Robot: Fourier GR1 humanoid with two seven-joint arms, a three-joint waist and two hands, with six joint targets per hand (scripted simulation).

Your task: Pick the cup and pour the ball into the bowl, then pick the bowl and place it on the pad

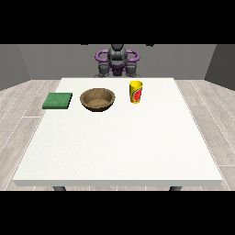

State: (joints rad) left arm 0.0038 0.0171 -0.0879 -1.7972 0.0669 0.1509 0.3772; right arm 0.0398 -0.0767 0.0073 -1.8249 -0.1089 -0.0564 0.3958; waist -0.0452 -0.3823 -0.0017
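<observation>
A: Cup (136, 92) first — where is it sitting?

B: It is standing upright on the white table (119, 147), towards the far edge, right of the middle of the view. It is yellow with a red mark on its side.

A: And the ball?

B: I am not seeing it; the cup's inside is hidden from this angle.

A: What is lying beside the cup?

B: The brown bowl (97, 99) is sitting just to its left, near but not touching, mouth up. Further left, close to the table's left edge, the green pad (58, 100) is lying flat, apart from the bowl.

A: What are the hands doing?

B: The robot (117, 60) is sitting behind the far edge with its arms pulled in by its body. Only grey rounded shapes are showing at its sides there, so I cannot tell how either hand's fingers are lying. Nothing is touching the cup, bowl or pad.
</observation>
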